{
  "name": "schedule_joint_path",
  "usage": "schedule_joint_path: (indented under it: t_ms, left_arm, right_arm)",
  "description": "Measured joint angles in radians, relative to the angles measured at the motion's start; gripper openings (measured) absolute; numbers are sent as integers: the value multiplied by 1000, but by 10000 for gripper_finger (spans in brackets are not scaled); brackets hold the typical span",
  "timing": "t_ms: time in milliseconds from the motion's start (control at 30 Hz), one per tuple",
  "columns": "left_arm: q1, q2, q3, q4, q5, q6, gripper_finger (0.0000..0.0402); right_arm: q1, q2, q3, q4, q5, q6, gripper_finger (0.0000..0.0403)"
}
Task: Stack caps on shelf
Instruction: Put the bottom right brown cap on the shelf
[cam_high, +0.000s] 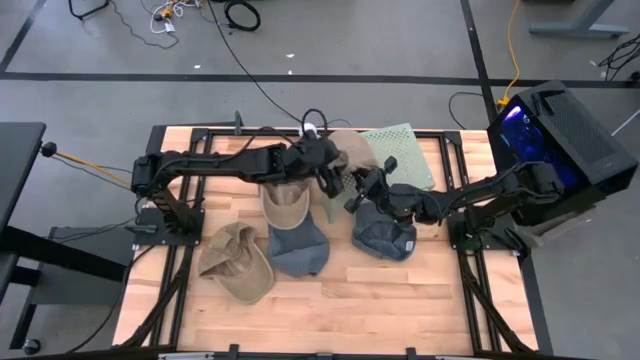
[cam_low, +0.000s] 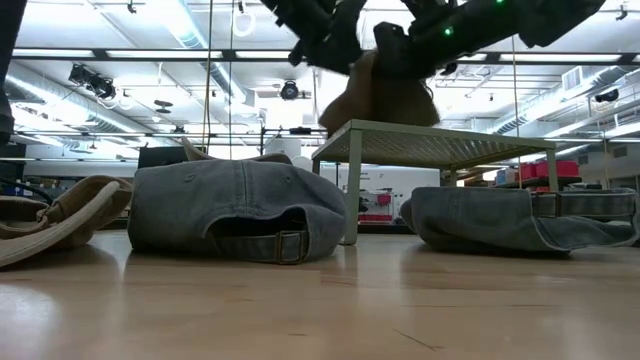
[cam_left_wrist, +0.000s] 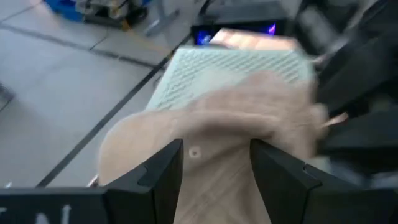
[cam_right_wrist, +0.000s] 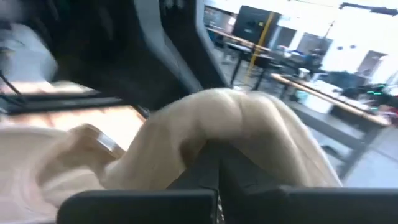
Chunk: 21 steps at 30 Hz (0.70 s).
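High view shows both dark arms meeting over the pale green perforated metal shelf (cam_high: 408, 152) at the table's far edge. A tan fabric cap (cam_high: 352, 150) sits at the shelf's left end, held only by the right gripper: the left gripper (cam_high: 332, 178) has its fingers part open beside the cap's cloth, and the right gripper (cam_high: 358, 192) is pinched tight on a fold of it. On the wooden table (cam_high: 400, 300) lie another tan cap (cam_high: 236, 262), two slate blue-grey caps (cam_high: 298, 248) (cam_high: 385, 236) and a khaki one (cam_high: 284, 204)
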Motion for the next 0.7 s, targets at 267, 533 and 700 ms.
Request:
schedule_joint_path:
  t_ms: [267,533,700]
  left_arm:
    - [-13,3,-1,126,33,45,194]
    - [-19,3,-1,108,35,72,194]
    - [-19,-1,-1,104,35,97,194]
  right_arm:
    - [-1,0,0,-28,21,-14,0]
    - [13,-5,0,-114,76,24,0]
    - [19,-35,0,-236,99,124,0]
